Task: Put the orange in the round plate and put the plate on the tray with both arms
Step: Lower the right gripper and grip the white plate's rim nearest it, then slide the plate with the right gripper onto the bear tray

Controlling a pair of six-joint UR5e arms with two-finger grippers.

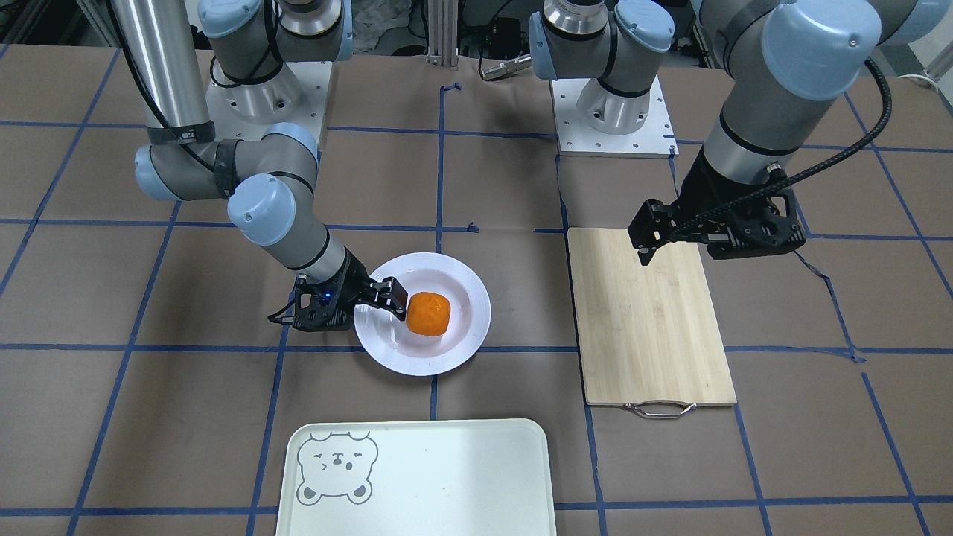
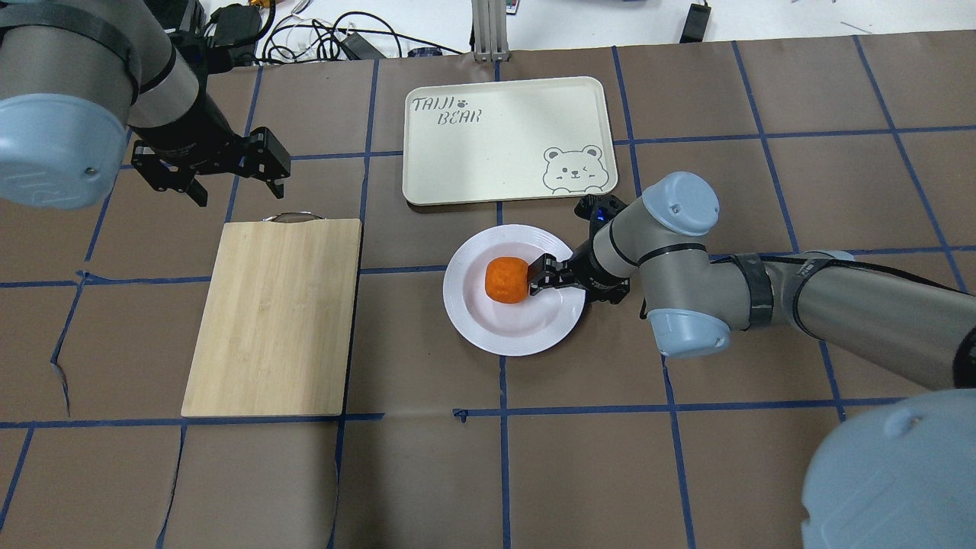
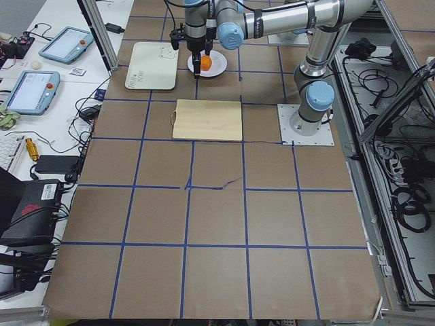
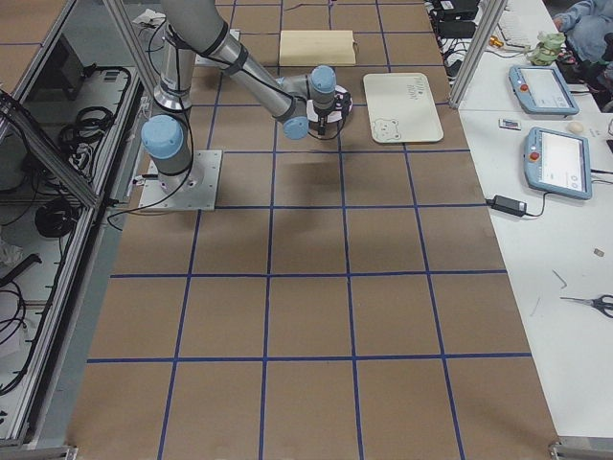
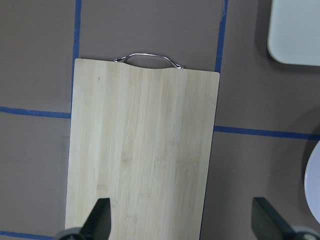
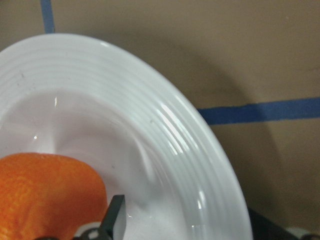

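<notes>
The orange [image 1: 428, 313] [image 2: 505, 280] rests in the sunken centre of the round plate [image 1: 461, 335] [image 2: 518, 335]. My right gripper [image 1: 365, 301] [image 2: 568, 284] is low at the plate's edge and open. In the right wrist view its jaws straddle the plate's rim [image 6: 165, 125], and the orange [image 6: 45, 195] lies just outside one finger [image 6: 116, 214]. The tray [image 1: 447, 476] [image 2: 496, 145] lies bare beyond the plate. My left gripper [image 1: 715, 246] [image 2: 229, 179] [image 5: 182, 220] hangs open and holds nothing, above a cutting board.
A bamboo cutting board [image 1: 648, 320] [image 2: 274, 316] [image 5: 145, 150] with a metal handle lies on the robot's left side, about a plate's width from the plate. Brown table covering with blue tape lines surrounds everything. Cables and tablets sit past the table's far edge.
</notes>
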